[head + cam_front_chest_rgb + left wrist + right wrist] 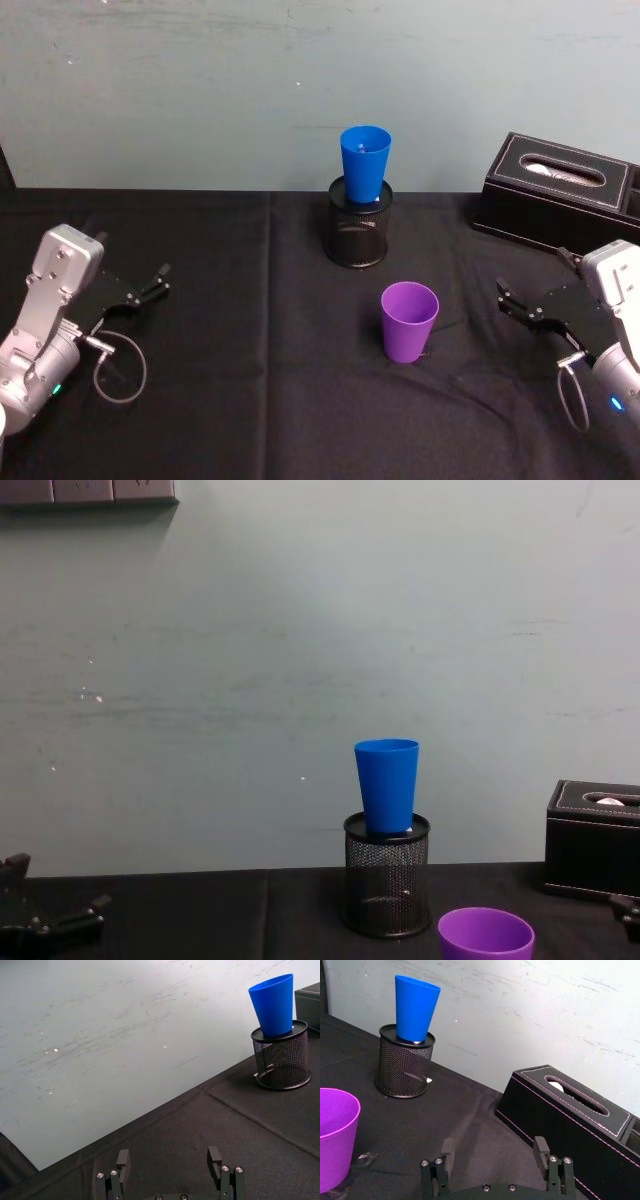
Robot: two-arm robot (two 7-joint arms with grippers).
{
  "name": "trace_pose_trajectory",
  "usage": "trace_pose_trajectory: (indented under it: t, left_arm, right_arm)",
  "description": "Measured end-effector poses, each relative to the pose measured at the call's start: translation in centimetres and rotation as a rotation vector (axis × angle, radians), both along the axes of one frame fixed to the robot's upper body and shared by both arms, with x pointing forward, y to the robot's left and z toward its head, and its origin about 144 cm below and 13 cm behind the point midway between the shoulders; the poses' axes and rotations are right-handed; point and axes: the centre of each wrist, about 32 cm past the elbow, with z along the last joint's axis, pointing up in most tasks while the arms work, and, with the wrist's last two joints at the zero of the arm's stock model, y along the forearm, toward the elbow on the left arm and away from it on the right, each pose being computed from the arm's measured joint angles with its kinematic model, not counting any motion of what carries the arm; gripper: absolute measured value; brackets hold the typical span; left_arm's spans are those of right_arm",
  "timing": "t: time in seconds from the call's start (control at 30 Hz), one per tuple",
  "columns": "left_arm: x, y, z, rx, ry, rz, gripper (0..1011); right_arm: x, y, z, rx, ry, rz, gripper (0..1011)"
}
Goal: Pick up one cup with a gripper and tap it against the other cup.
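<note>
The purple tapered plastic cup (409,320) is flanked by the released left gripper (157,281) at 9 o'clock and the released right gripper (504,300) at 3; the blue tapered plastic cup (364,163) is seen at 11.

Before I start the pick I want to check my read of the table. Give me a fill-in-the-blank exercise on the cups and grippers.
1. The cup standing on the mesh pen holder is ____.
2. The purple cup stands ____ on the black cloth, nearer the robot than the holder.
3. The left gripper and right gripper are both ____ and hold nothing.
4. The black tissue box sits on the robot's ____ side.
Missing words: blue; upright; open; right.
</note>
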Motion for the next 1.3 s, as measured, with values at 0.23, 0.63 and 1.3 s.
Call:
trace_pose_trajectory:
  t: [0.23,0.63,1.3]
  left_arm:
    - [0.0,0.0,0.0,0.0,0.0,0.0,1011]
    - [0.0,0.0,0.0,0.0,0.0,0.0,1011]
    - [0.0,0.0,0.0,0.0,0.0,0.0,1011]
  right_arm:
    - [0.0,0.0,0.0,0.0,0.0,0.0,1000]
    - [0.0,0.0,0.0,0.0,0.0,0.0,1000]
    - [0.0,0.0,0.0,0.0,0.0,0.0,1000]
